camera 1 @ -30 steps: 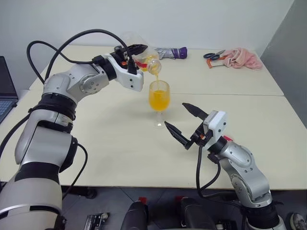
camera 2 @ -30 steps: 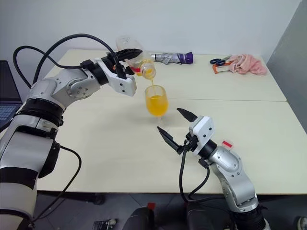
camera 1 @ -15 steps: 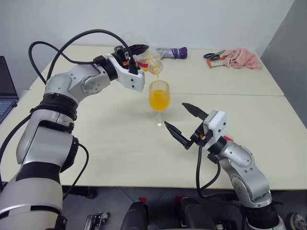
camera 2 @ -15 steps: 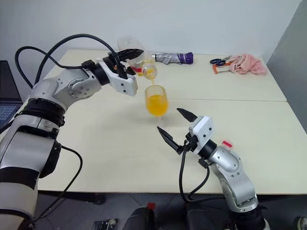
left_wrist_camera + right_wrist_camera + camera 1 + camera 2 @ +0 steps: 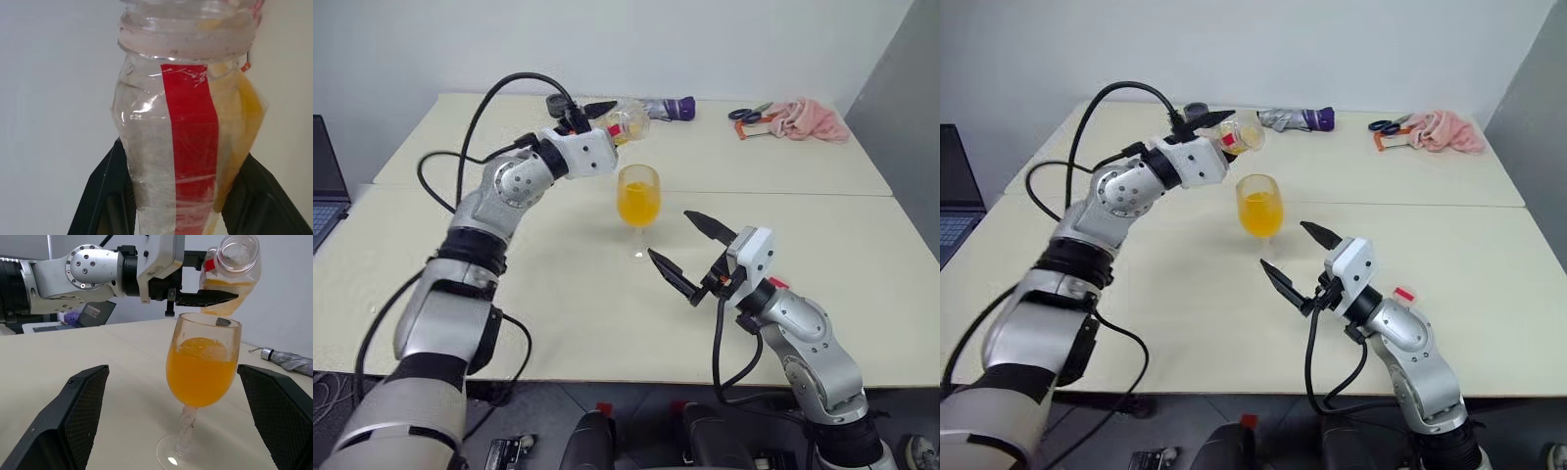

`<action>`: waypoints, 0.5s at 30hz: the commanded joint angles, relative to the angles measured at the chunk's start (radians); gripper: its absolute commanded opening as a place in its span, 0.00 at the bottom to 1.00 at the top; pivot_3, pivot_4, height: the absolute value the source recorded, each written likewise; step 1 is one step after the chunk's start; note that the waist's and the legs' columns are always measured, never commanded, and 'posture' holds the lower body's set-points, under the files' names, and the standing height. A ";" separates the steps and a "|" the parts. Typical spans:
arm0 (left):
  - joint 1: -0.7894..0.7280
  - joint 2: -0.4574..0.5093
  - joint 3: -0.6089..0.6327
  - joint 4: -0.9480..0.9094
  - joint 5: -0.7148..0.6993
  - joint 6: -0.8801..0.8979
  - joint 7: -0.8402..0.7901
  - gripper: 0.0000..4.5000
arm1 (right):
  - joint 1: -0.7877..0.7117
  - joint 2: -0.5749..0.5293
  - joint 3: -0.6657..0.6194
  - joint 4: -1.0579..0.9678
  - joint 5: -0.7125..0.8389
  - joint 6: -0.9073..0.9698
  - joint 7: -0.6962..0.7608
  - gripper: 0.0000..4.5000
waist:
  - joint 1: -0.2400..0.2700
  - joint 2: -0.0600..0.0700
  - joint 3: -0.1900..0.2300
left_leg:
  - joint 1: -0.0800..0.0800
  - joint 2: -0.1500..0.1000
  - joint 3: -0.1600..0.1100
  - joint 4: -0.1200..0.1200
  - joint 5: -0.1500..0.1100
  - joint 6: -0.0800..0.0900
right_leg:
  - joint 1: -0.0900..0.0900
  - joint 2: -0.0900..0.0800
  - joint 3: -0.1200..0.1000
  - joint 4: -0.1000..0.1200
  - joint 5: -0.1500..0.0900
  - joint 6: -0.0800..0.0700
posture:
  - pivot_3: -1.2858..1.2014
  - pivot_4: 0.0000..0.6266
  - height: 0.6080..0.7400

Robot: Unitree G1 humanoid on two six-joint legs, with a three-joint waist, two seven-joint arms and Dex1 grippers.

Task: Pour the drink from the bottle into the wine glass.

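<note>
While the left gripper stays clamped on the bottle, holding it nearly on its side above and just behind the wine glass, a little drink is left pooled in the bottle's lower side, and the open mouth is tipped up, away from the glass. The risk, as I judge it, is a drip: if the bottle tips back down or swings sideways before it is righted, those dregs could fall outside the rim onto the table. The glass stands mid-table, well back from the front edge, its bowl filled about two thirds with orange. The right gripper hangs just in front of the glass with its fingers spread wide, holding nothing; a forward nudge from it could knock the thin stem and topple the full glass.
</note>
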 commanded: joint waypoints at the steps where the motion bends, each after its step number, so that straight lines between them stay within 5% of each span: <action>1: 0.038 -0.027 0.141 -0.146 -0.201 0.236 -0.067 0.39 | -0.020 -0.020 -0.003 -0.027 0.026 0.008 0.032 1.00 | -0.002 0.000 0.000 | 0.000 0.000 0.000 0.000 0.000 0.000 | 0.000 0.000 0.000 0.001 0.000 0.000 | 0.52 0.24 1.00; 6: 0.177 -0.050 0.306 -0.342 -0.409 0.615 -0.068 0.38 | -0.069 -0.122 0.007 -0.055 0.137 0.160 0.159 1.00 | -0.014 0.000 0.000 | 0.001 0.002 0.000 0.003 0.000 0.000 | 0.000 0.000 0.001 0.005 0.000 0.000 | 0.52 0.24 1.00; 15: 0.433 -0.040 0.459 -0.546 -0.530 0.915 0.002 0.38 | -0.245 -0.156 0.029 -0.009 0.203 0.330 0.195 1.00 | -0.016 0.000 0.000 | 0.001 0.002 -0.005 0.012 0.000 0.000 | 0.001 0.001 -0.002 0.012 0.000 0.000 | 0.52 0.24 1.00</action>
